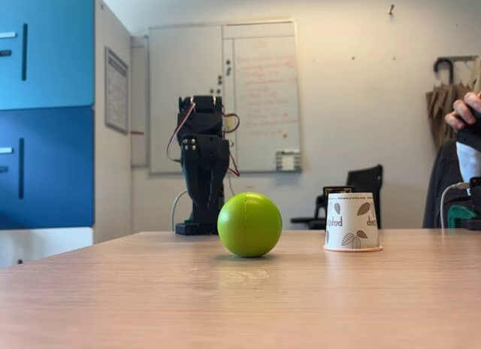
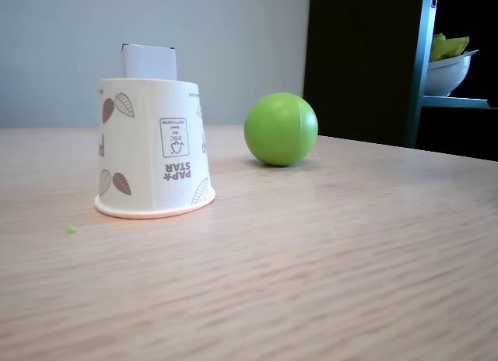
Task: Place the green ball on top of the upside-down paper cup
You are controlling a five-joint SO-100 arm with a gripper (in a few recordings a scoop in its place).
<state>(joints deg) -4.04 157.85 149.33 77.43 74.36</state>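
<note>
The green ball (image 1: 249,224) rests on the wooden table (image 1: 225,304), left of the upside-down paper cup (image 1: 352,221), with a clear gap between them. The cup stands on its wide rim, white with brown leaves. In the other fixed view the cup (image 2: 152,159) is near and left, and the ball (image 2: 281,129) lies farther back to its right. My black arm is folded at the table's far edge behind the ball. Its gripper (image 1: 204,202) points down, apart from both, and no gap shows between its fingers.
A blue cabinet (image 1: 46,108) stands at the left and a whiteboard (image 1: 225,93) hangs behind the arm. A person (image 1: 458,168) sits at the right edge. A dark shelf with a white bowl (image 2: 447,69) stands beyond the ball. A small green crumb (image 2: 71,229) lies near the cup.
</note>
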